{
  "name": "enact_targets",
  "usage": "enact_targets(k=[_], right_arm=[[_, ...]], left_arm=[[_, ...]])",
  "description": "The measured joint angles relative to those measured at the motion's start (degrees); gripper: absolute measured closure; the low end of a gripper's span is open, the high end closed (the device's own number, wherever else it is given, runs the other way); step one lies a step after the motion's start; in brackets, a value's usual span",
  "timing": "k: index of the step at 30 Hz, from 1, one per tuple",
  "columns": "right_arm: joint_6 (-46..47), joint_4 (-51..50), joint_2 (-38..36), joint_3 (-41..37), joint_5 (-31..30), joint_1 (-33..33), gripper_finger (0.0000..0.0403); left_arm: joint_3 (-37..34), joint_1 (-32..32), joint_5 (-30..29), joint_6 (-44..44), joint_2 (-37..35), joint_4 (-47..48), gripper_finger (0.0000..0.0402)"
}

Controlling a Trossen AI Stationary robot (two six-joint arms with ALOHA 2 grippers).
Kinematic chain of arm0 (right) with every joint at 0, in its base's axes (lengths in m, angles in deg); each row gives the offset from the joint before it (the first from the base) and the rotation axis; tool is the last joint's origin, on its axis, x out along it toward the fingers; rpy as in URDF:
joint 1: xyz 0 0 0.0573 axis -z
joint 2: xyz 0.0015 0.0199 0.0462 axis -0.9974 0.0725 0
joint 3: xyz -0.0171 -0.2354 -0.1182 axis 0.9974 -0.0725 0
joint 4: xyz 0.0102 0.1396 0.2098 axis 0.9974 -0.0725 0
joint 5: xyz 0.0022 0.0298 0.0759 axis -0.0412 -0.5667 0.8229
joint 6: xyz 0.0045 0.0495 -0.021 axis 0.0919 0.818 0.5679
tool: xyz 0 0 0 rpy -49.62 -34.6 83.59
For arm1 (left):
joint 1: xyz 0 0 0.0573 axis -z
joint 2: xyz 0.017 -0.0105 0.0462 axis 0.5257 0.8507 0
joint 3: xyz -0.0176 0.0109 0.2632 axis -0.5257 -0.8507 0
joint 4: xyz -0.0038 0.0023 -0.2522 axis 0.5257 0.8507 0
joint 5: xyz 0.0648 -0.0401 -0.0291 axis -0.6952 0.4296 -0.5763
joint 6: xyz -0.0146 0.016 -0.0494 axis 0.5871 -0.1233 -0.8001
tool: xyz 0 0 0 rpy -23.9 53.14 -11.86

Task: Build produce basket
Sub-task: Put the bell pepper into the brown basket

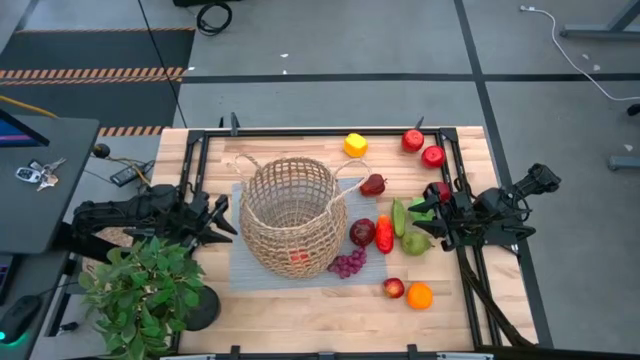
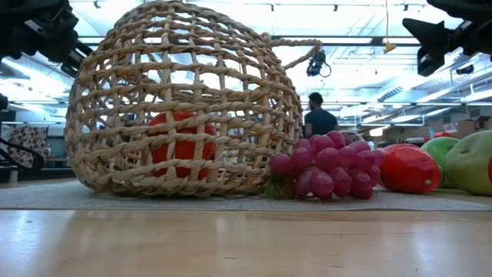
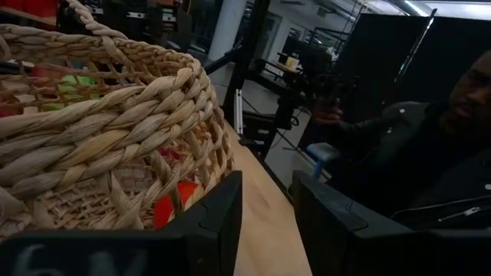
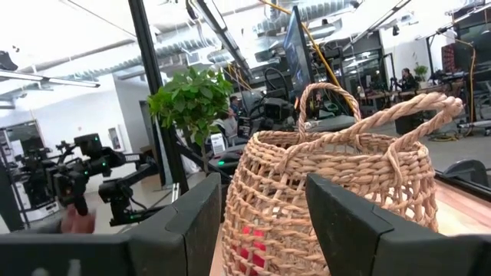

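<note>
High view first: we see the wicker basket point(image 1: 290, 215) mid-counter on a grey mat point(image 1: 243, 275), one red fruit point(image 1: 298, 257) already inside. The rest of the produce lies to its right: purple grapes point(image 1: 348, 264) touching the basket's foot, a red chili point(image 1: 384, 234), green pears point(image 1: 414, 240), apples, an orange point(image 1: 420, 295) and a yellow pepper point(image 1: 355, 144). Our left hand point(image 1: 222, 215) hovers just beside the basket's left wall, fingers a little apart, pinching nothing. Our right hand point(image 1: 425, 212) hangs over the pears, fingers parted narrowly, empty too. We judge the toy fruit light, hard and slick, so grip across the middle; the grapes look knobbly and easier. The basket seems light and springy, likely to slide if bumped.
</note>
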Motion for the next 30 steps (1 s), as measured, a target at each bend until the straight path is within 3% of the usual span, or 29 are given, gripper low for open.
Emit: enact_targets(k=[3,7,9,13,18,22,25,30], right_arm=[[-3.5,4.5,0.0,0.0,-6.2,0.3,0.0206],[-10.4,8.3,0.0,0.0,-22.3,3.2,0.0206],[-12.4,7.6,0.0,0.3,-25.2,5.5,0.0206],[-12.1,3.0,0.0,0.6,-21.3,9.4,0.0206],[-11.6,-7.8,0.0,0.6,-20.7,11.3,0.0206],[-3.4,-8.5,0.0,0.6,-18.5,11.3,0.0206],[-5.7,-8.2,0.0,0.6,-14.9,11.7,0.0206],[-6.3,-5.9,0.1,0.0,-22.5,14.1,0.0206]], left_arm=[[0.0,0.0,0.0,-0.2,0.0,-0.1,0.0280],[0.0,0.0,0.0,-0.2,0.0,-0.1,0.0280],[0.0,0.0,0.0,-0.2,0.0,-0.1,0.0280],[0.0,0.0,0.0,-0.2,0.0,-0.1,0.0280],[0.0,0.0,0.0,-0.2,0.0,-0.1,0.0280],[0.0,0.0,0.0,-0.2,0.0,-0.1,0.0280],[0.0,0.0,0.0,-0.2,0.0,-0.1,0.0280],[0.0,0.0,0.0,-0.2,0.0,-0.1,0.0280]])
